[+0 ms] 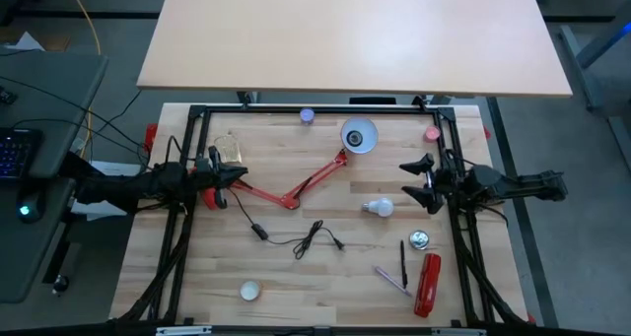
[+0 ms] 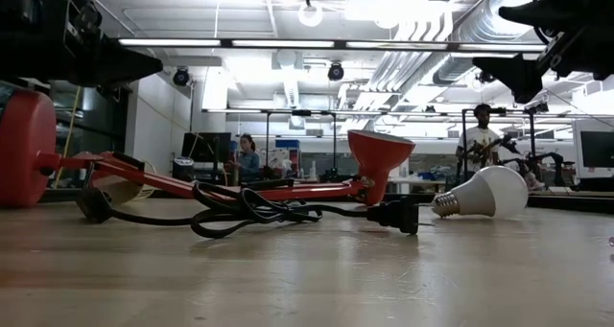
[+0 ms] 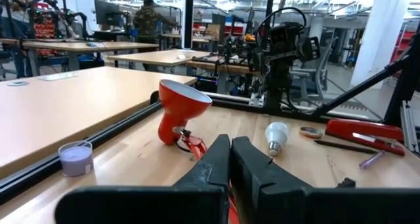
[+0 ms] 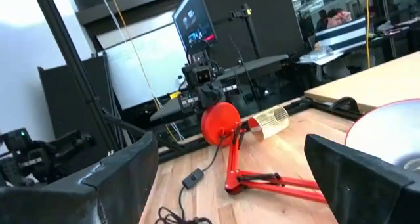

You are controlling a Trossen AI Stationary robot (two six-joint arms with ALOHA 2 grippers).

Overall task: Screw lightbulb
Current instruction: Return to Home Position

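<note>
Well, the small white pear-shaped lightbulb [image 1: 378,208] lies on its side on the pale wooden table [image 1: 325,277] a little right of its middle (clear of the red desk lamp [image 1: 296,193]). My right gripper [image 1: 410,178] hangs near it, fingers apart; my left gripper [image 1: 235,175], at the left edge, is closed.

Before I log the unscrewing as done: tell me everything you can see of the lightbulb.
The lightbulb is small, white and pear-shaped, matte like frosted plastic, with a greyish threaded screw base. It lies on its side on the wooden table, out of the red lamp. Only the table touches it. Its base points away from the open right pincer, which hangs nearby, apart.
</note>
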